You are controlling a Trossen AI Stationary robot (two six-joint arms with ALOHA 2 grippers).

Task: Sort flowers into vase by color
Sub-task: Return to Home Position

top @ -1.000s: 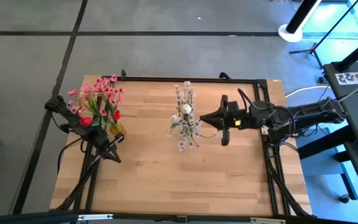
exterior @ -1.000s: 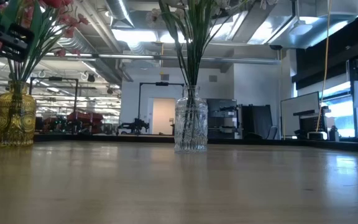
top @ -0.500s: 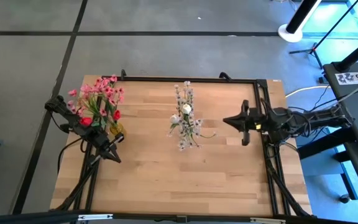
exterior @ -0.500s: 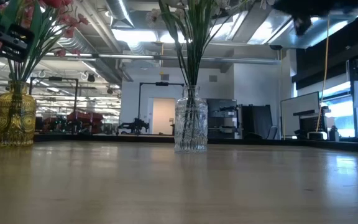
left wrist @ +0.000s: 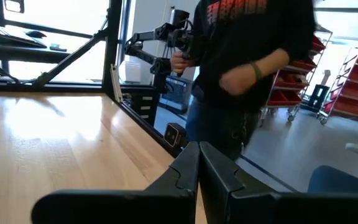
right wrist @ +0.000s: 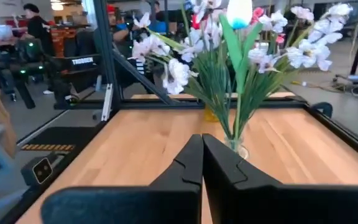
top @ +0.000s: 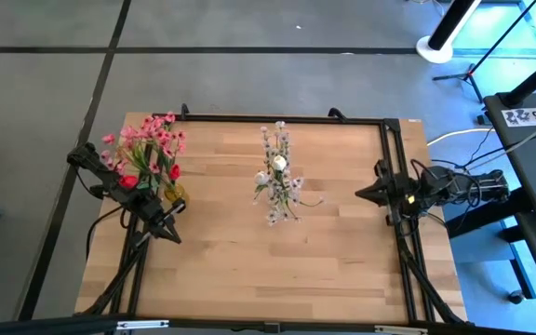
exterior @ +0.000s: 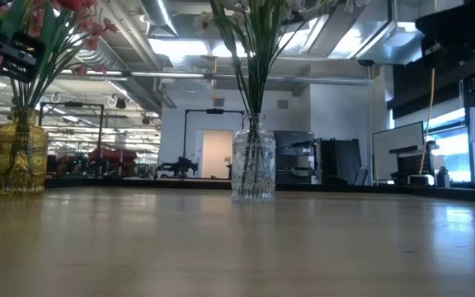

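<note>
A clear glass vase stands mid-table, upright on its base. It holds white blossom sprigs and a white rosebud. An amber vase near the left edge holds pink sprays and red rosebuds. My right gripper is shut and empty at the table's right edge, pointing at the clear vase. My left gripper is shut and empty, near the amber vase's near side.
A black frame rail runs along the table's edges. A person in a dark top stands beyond the table in the left wrist view. Bare wood lies between the vases and the near edge.
My right arm has drawn back from beside the white flowers toward the table's right edge, folding in until its gripper sits at the edge rail. The vases and flowers have stayed put.
</note>
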